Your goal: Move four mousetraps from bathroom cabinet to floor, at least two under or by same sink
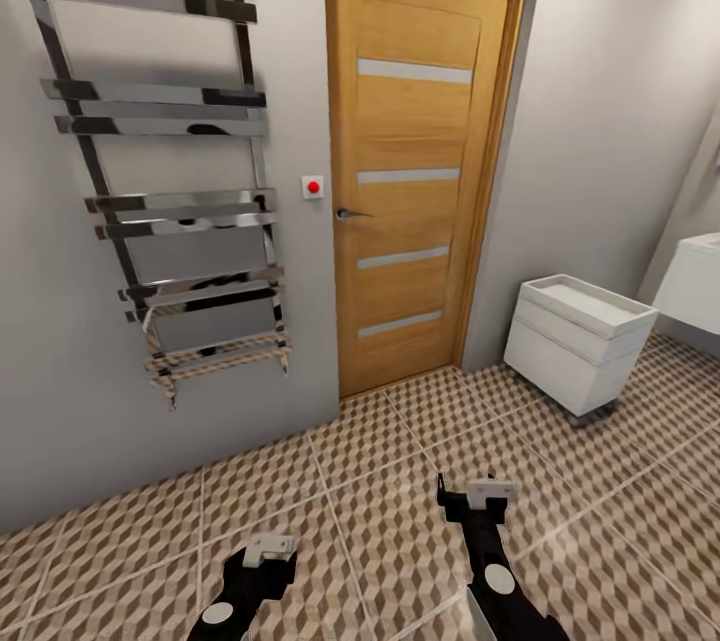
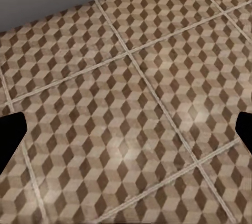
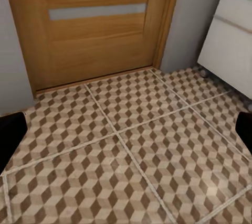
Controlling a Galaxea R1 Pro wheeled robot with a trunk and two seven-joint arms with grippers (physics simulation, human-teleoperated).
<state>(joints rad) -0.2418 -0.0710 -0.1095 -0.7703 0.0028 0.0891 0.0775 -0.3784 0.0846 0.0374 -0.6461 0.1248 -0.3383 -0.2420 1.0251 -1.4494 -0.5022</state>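
Floor (image 1: 400, 521): cube-pattern tiles lie under both your pincers | Left pincer (image 1: 268, 553): low over tiles, fingers wide apart, holding nothing | Right pincer (image 1: 478, 496): wide apart, holding nothing, facing the wooden door (image 1: 420, 161) | Sink (image 1: 692, 281): far right, well apart from both, beyond the white drawer unit (image 1: 575, 341).

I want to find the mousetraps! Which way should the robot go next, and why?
Probably turn away from the wooden door to look for the cabinet. Ahead are the door, a towel rail, a small white drawer unit and tiled floor. Both claws, left and right, carry nothing.
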